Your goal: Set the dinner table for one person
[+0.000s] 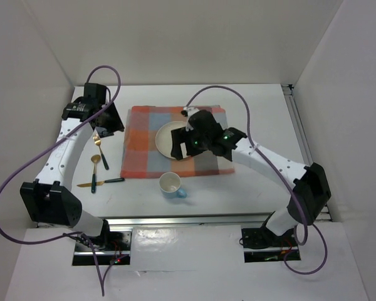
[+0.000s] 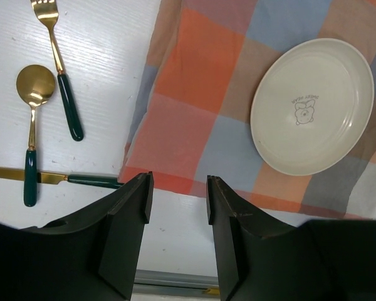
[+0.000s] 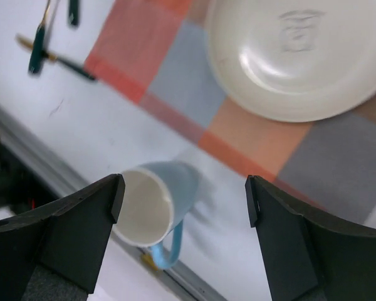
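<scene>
The plate (image 1: 169,139) lies on the mat (image 1: 144,147) as the setting's base, with the right pincer (image 3: 185,200) over its right edge, spread wide and empty. The left pincer (image 2: 178,194), half apart, holds nothing.

Cream plate (image 2: 312,106) with a little bear print sits on the checked mat (image 2: 200,75). Gold fork (image 2: 59,75), spoon (image 2: 32,125) and knife (image 2: 50,179), green handles, lie left of it. Blue mug (image 3: 156,204) stands just off its near edge.
</scene>
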Robot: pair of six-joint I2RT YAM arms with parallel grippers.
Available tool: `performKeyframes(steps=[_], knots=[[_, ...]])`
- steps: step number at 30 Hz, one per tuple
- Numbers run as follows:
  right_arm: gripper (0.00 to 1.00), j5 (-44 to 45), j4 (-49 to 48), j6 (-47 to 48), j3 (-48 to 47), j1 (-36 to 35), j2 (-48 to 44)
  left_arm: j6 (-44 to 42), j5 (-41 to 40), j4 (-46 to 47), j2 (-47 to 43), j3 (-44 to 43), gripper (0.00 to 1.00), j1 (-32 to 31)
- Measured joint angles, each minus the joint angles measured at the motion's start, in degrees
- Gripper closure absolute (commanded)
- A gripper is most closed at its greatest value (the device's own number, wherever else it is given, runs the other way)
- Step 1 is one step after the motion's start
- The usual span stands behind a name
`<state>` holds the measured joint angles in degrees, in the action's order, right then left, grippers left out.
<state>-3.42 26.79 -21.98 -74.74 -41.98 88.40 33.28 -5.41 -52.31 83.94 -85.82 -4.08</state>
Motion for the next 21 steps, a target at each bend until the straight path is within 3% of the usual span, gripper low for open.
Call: performKeyframes(steps=[4, 11, 15, 16, 19, 20, 21], knots=[[0.15, -2.2, 0.1, 2.7, 2.1, -6.4, -0.1, -0.4, 0.2, 0.0, 0.7, 0.0, 0.44, 0.0], [0.29, -2.4, 1.1, 4.4, 5.0, -9.3, 4.8, -1.6, 0.2, 0.0, 0.7, 0.0, 0.44, 0.0], [0.5, -2.6, 0.9, 5.0, 5.1, -9.8, 7.2, -1.6, 0.2, 0.0, 0.7, 0.0, 0.44, 0.0], [0.64, -2.6, 0.7, 5.0, 5.1, -10.1, 7.6, -1.6, 0.2, 0.0, 0.7, 0.0, 0.45, 0.0], [0.93, -2.2, 0.7, 5.1, 5.1, -10.9, 8.2, -1.7, 0.1, -0.1, 0.7, 0.0, 0.45, 0.0], [1.0, -1.2, 0.9, 5.5, 5.1, -11.0, 8.2, -1.7, 0.2, -0.1, 0.7, 0.0, 0.45, 0.0], [1.0, -1.0, 1.4, 5.0, 5.1, -11.0, 8.2, -1.7, 0.2, -0.2, 0.7, 0.0, 0.45, 0.0]])
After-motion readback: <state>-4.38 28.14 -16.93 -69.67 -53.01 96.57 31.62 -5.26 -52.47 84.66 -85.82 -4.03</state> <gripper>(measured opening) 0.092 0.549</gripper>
